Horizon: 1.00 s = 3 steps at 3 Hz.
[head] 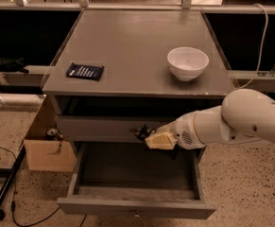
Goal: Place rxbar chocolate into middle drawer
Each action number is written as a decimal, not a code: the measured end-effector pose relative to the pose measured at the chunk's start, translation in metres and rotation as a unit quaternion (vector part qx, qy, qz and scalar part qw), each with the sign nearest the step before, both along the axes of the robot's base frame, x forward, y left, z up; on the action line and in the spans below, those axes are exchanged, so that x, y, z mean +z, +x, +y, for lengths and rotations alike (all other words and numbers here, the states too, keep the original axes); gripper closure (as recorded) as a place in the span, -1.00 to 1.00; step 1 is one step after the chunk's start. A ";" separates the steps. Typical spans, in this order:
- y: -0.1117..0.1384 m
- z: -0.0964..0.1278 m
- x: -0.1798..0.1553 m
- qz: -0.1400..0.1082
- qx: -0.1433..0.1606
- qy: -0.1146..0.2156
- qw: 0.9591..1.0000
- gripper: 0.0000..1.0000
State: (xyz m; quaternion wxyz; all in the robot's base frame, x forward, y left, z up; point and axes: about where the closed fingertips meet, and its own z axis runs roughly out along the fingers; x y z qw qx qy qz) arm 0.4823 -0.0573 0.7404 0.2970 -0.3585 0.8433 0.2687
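Note:
The rxbar chocolate (85, 71), a dark wrapper with white lettering, lies flat on the left of the grey cabinet's top (137, 41). The middle drawer (136, 207) is pulled out wide towards me, and its inside looks empty. Its small knob shows on the front. My gripper (143, 133) is at the middle of the knobbed drawer front (94, 128) directly above it, over the open drawer's back part. It is far below and to the right of the bar and holds a small dark thing.
A white bowl (187, 63) stands on the right of the cabinet top. A cardboard box (49, 152) with a can (52, 133) sits on the floor to the left of the cabinet. A black stand leg (7, 188) and a cable lie on the floor at the left.

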 end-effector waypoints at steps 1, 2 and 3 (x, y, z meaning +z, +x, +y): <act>-0.015 0.001 -0.028 0.012 -0.016 0.005 1.000 1.00; -0.034 0.009 -0.079 0.043 -0.029 0.013 0.999 1.00; -0.031 0.016 -0.125 0.059 -0.037 0.024 0.997 1.00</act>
